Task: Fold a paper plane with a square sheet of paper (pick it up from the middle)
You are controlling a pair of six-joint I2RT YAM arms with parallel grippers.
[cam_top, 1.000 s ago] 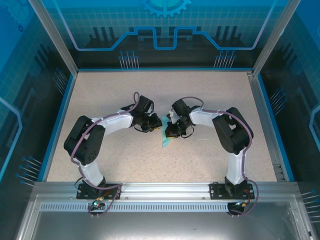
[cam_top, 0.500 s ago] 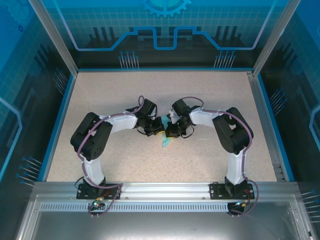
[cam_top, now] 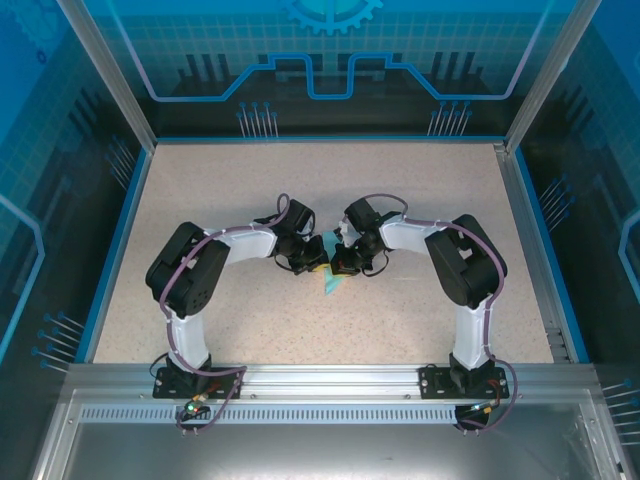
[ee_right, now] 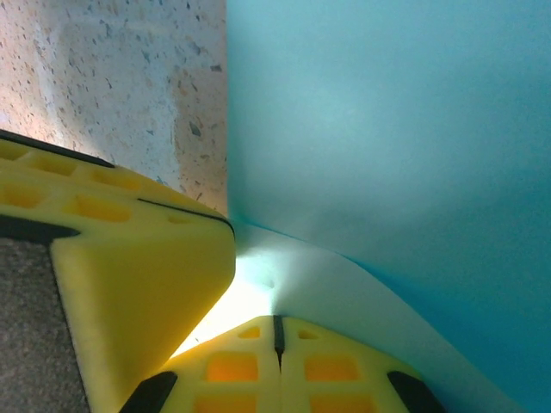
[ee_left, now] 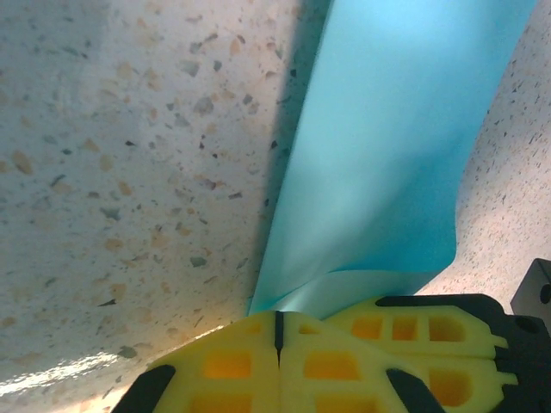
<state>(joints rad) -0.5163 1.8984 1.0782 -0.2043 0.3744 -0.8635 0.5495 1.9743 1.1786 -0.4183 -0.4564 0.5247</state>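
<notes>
The left tool (ee_left: 277,331) and the right tool (ee_right: 277,331) are both clamped on the square sheet of paper (ee_left: 396,155), just beside each other partway along it. If they pull apart or twist unequally, the thin sheet may tear or slip out. It reaches straight ahead of the left tool's tips, with its long axis along that direction, and its far end points toward the surface (ee_left: 129,172).

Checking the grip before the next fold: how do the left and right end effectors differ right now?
The left end effector reaches in from the left, the right end effector from the right. The left one pinches the square sheet of paper at a curled edge; the right one's sheet spreads wide before it. Both are shut on the sheet.
</notes>
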